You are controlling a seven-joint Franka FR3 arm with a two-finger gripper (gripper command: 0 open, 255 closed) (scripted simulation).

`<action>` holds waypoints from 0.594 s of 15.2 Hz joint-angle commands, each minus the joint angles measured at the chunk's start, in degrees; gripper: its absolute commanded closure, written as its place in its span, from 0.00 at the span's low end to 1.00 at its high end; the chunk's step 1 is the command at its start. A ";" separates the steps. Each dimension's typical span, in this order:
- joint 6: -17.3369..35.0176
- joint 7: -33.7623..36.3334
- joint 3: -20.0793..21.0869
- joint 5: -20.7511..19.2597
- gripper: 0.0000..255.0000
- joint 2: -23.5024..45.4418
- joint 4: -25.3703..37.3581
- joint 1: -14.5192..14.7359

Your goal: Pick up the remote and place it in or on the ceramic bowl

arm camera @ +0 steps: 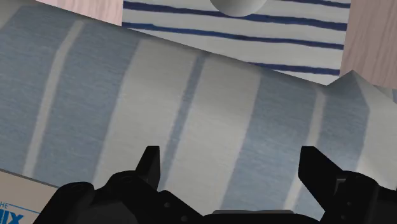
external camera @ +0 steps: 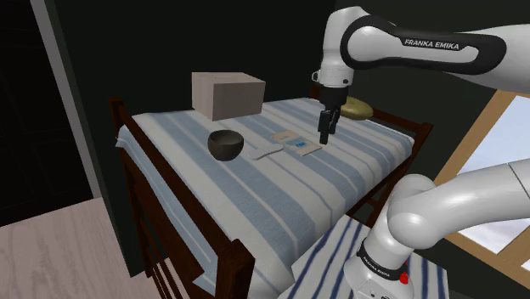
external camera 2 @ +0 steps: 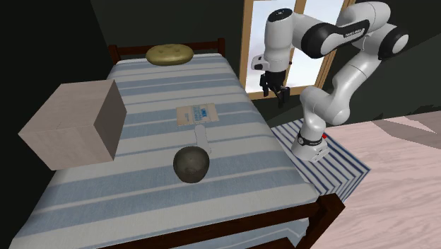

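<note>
A slim white remote (external camera: 267,152) (external camera 2: 203,139) lies on the blue-and-white striped bed (external camera: 280,195) (external camera 2: 141,184), one end close to a dark round bowl (external camera: 225,144) (external camera 2: 191,163). My black gripper (external camera: 325,134) (external camera 2: 273,90) (arm camera: 232,167) hangs open above the bed's edge on the stand's side, past a flat booklet from the remote. Its fingers (arm camera: 149,165) stand wide apart over bare striped cover, with nothing between them.
A flat blue-printed booklet (external camera: 297,142) (external camera 2: 196,114) lies beside the remote. A pale box (external camera: 227,95) (external camera 2: 74,125) stands behind the bowl. An olive cushion (external camera: 355,107) (external camera 2: 170,54) sits at the headboard. The stand's navy-striped cover (arm camera: 254,25) and a window (external camera 2: 311,49) are near the arm.
</note>
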 commanded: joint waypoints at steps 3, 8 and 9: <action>3.19 -5.95 -2.83 -2.12 0.00 1.38 -1.02 0.56; 11.71 -20.46 -9.72 -6.22 0.00 7.02 -1.70 2.15; 13.45 -23.33 -11.05 -6.77 0.00 8.49 -1.52 2.54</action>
